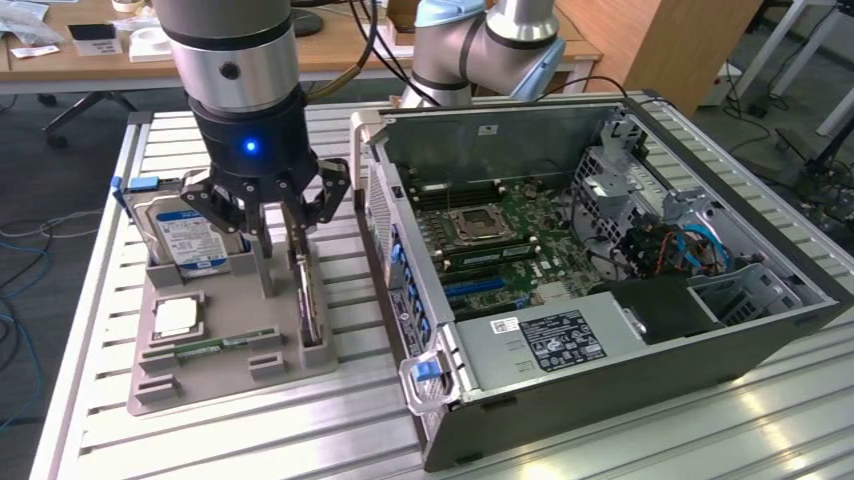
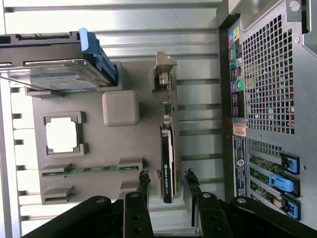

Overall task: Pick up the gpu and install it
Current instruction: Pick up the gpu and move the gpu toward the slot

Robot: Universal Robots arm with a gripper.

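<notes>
1. Jaws: released, spread wide. They hang from the arm [image 1: 240, 70] directly over the fixture tray [image 1: 234, 378], pointing down.
2. gpu [image 1: 310, 310]: stands on its long edge in a tray slot, approx. upright. One end of the card sits in the gap between the two fingers [image 2: 143, 187]. In the wrist view a thin gap shows on each side of the card, so there is no contact and no grip.
3. gpu, far end: the silvery end bracket [image 2: 166, 63] lies at the end away from the jaws. The black cooler section [image 2: 168, 163] is at the end between the jaws.
4. Tray items, all on the side of the jaws away from the PC case:
 - hard drive [image 1: 187, 235], silver w/ blue-white label and a blue clip, standing in its slot well apart from the jaws.
 - CPU chip [image 1: 176, 318], flat in a square pocket.
 - memory stick [image 1: 214, 345], narrow and green, on edge in a slot near the jaws.
 - plain square block [image 2: 121, 108] between the hard drive and the gpu.
5. PC case [image 1: 601, 300]: lies on the counter [image 1: 641, 445] just beside the tray, on the other side of the jaws. Side panel is off and the motherboard [image 1: 494, 240] is exposed.
6. Case rear panel [image 2: 267, 74] faces the gpu. Blue slot latches [image 2: 282, 181] are visible there.
</notes>
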